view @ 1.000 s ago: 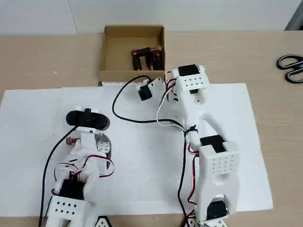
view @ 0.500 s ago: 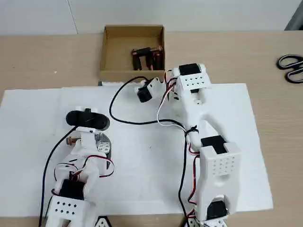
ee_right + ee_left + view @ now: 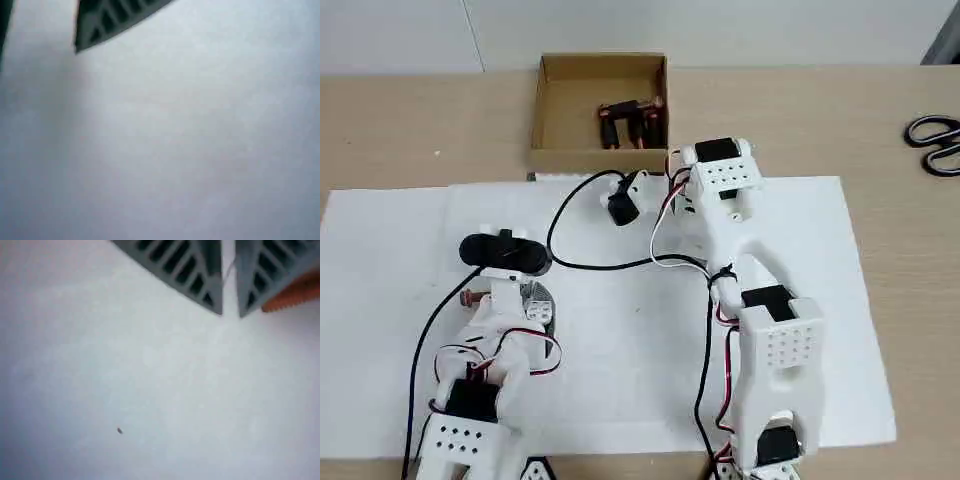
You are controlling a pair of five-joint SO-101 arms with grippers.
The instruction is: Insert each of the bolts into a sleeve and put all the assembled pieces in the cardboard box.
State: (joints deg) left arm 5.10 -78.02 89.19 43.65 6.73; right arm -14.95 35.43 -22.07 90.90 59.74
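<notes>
Looking down on a wooden table (image 3: 400,110) covered by a white paper sheet (image 3: 620,330); the cardboard box (image 3: 565,105) sits at twelve o'clock, with copper-coloured assembled pieces (image 3: 632,122) in the corner of it nearest three o'clock; scissors (image 3: 935,143) lie at two o'clock. The left gripper (image 3: 229,310) hangs over the sheet at eight o'clock, its grey jaws closed to a thin slit with nothing between them; a threaded bolt (image 3: 292,295) lies just outside one finger, on the sheet. The right gripper (image 3: 42,47) hovers over bare sheet just below the box, jaws spread and empty.
</notes>
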